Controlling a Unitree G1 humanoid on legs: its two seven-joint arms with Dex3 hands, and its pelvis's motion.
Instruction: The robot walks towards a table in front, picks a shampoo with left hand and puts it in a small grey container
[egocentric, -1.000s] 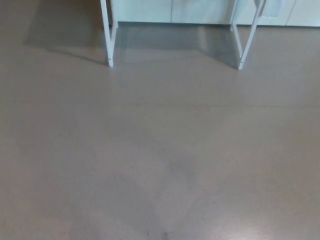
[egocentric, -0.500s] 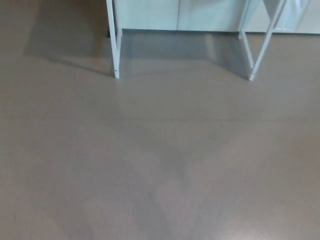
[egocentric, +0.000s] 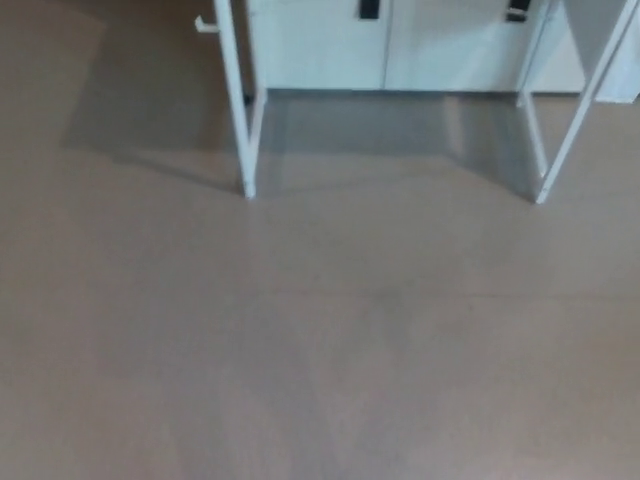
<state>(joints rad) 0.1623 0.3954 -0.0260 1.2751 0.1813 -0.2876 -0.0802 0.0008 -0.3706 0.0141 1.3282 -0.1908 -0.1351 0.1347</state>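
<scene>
1. Mostly bare brown floor (egocentric: 320, 350) fills the head view.
2. White table legs (egocentric: 237, 100) stand at the top, with white cabinets (egocentric: 320, 45) behind.
3. Neither left hand nor right hand shows; grasp cannot be told.
4. The shampoo's place cannot be told.

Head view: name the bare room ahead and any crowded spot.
The floor is bare up to the left table leg and right table leg. Between them a shaded strip runs back to the white cabinets, the only tight spot.
</scene>
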